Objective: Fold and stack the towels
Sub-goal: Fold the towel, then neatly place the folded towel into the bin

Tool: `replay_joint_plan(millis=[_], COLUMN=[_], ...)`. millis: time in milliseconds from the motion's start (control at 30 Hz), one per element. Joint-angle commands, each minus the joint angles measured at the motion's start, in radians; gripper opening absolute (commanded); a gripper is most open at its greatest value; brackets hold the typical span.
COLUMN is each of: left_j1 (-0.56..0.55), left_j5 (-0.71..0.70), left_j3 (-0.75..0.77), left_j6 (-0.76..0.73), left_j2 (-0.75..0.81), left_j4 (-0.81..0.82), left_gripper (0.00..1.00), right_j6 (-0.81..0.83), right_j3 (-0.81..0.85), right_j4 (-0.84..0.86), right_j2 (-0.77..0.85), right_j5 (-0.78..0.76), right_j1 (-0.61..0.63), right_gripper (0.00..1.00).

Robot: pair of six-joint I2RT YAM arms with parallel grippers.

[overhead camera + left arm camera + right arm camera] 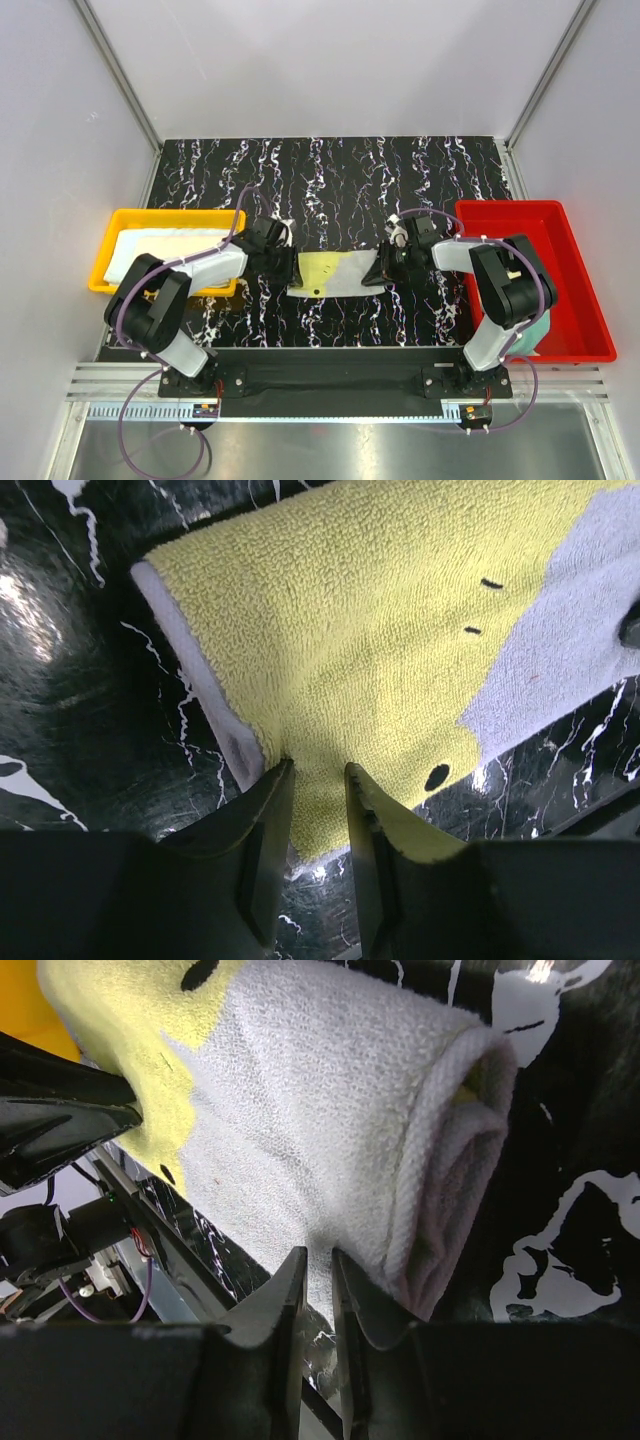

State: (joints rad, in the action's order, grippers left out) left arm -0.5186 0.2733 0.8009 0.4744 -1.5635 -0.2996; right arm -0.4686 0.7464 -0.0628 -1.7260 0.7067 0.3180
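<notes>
While left gripper (318, 770) is open at the yellow-white towel (335, 272) and right gripper pinches it, the yellow tray (170, 215) at left holds a pale towel (165, 245), the red tray (575, 280) a bluish cloth (537, 335).

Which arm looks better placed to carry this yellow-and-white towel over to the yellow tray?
Probably the left. Both grippers are at the towel, but the left gripper is at the end nearest the yellow tray, right beside that arm; the right gripper would have to reach across.
</notes>
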Motion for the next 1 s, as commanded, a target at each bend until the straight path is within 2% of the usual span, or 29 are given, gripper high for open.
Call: replay_joint_plan(millis=[0, 167, 300, 433, 700, 900, 967], left_j1=[0.002, 0.003, 0.006, 0.014, 0.058, 0.068, 0.092], left_j5=[-0.095, -0.169, -0.186, -0.109, -0.085, -0.083, -0.022], left_j3=[0.030, 0.133, 0.146, 0.101, 0.052, 0.095, 0.084], left_j6=[0.010, 0.017, -0.019, -0.031, -0.023, -0.049, -0.051], left_j2=[0.005, 0.046, 0.060, 0.028, -0.033, 0.022, 0.013], left_j4=[0.004, -0.093, -0.105, -0.047, -0.009, -0.082, -0.064], left_gripper=[0.34, 0.35, 0.38, 0.40, 0.38, 0.46, 0.48], right_j6=[0.022, 0.022, 0.042, 0.068, 0.120, 0.113, 0.110], right_j3=[-0.012, 0.011, 0.040, 0.053, 0.051, 0.068, 0.077], right_j4=[0.006, -0.054, -0.101, -0.129, -0.126, -0.153, -0.169], right_j2=[0.025, 0.103, 0.155, 0.148, 0.060, 0.114, 0.146], right_j5=[-0.055, -0.056, -0.087, -0.147, -0.216, -0.213, -0.204], right_j1=[0.007, 0.009, 0.009, 0.009, 0.009, 0.009, 0.009], right_gripper=[0.23, 0.23, 0.24, 0.24, 0.24, 0.24, 0.24])
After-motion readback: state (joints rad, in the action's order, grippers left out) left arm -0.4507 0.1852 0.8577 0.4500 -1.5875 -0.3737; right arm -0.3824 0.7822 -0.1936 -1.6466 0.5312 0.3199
